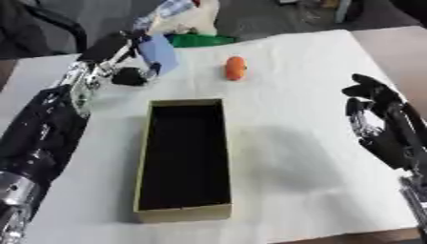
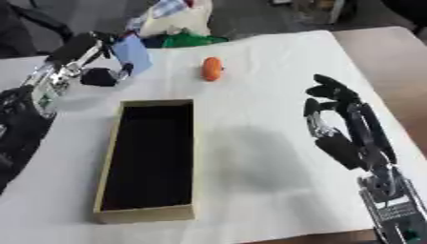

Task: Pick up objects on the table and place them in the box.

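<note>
A long tan box [image 1: 183, 159] with a dark inside lies open in the middle of the white table. My left hand [image 1: 125, 71] is raised above the table's far left, its fingers and thumb pinching a flat light-blue thing [image 1: 160, 53] that hangs tilted above the cloth. An orange oval object [image 1: 236, 68] lies on the table beyond the box, to the right of the blue thing. A green object [image 1: 200, 40] lies at the far edge under a pale bundle. My right hand [image 2: 333, 112] hovers at the right with its fingers relaxed, holding nothing.
A pale bundle with checked cloth [image 1: 188, 16] sits at the table's far edge. A brown surface [image 2: 375, 47] borders the white cloth [image 1: 292, 157] on the right. Bare cloth lies between the box and my right hand.
</note>
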### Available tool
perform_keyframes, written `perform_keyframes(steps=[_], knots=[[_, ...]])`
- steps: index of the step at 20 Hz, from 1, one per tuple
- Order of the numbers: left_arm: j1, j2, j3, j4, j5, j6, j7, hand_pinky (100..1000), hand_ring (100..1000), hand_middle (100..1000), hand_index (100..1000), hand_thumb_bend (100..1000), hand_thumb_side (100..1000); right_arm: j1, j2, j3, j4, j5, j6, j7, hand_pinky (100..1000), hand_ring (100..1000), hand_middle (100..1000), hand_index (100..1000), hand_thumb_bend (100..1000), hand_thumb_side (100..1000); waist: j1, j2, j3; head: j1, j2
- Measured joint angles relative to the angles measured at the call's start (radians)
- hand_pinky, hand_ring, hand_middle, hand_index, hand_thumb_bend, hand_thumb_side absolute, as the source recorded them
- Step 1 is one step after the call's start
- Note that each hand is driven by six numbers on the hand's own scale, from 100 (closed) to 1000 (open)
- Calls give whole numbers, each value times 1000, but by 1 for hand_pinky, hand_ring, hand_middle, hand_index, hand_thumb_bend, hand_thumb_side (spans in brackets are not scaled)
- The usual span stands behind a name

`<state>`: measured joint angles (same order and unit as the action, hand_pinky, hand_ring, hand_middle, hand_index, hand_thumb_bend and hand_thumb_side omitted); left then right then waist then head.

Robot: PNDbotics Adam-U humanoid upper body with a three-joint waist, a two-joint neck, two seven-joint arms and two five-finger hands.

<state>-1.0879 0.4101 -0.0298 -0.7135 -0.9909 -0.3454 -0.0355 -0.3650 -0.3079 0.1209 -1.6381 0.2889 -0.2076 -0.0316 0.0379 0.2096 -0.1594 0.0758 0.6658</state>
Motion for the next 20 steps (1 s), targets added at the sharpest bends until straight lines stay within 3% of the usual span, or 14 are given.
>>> perform_keyframes(steps=[11, 20], knots=[[104, 110, -215, -340, 193, -92, -172, 751, 641, 599, 829, 246, 536, 11, 0, -5, 2, 9, -2, -1, 708, 814, 719, 923, 100, 678, -2, -27, 26, -17, 11], [178, 128, -340, -431, 251, -116, -290, 762, 666, 634, 848, 255, 620, 10, 0, -17, 1, 18, -3, -6, 710, 815, 721, 924, 100, 679, -9, -35, 30, -26, 11]])
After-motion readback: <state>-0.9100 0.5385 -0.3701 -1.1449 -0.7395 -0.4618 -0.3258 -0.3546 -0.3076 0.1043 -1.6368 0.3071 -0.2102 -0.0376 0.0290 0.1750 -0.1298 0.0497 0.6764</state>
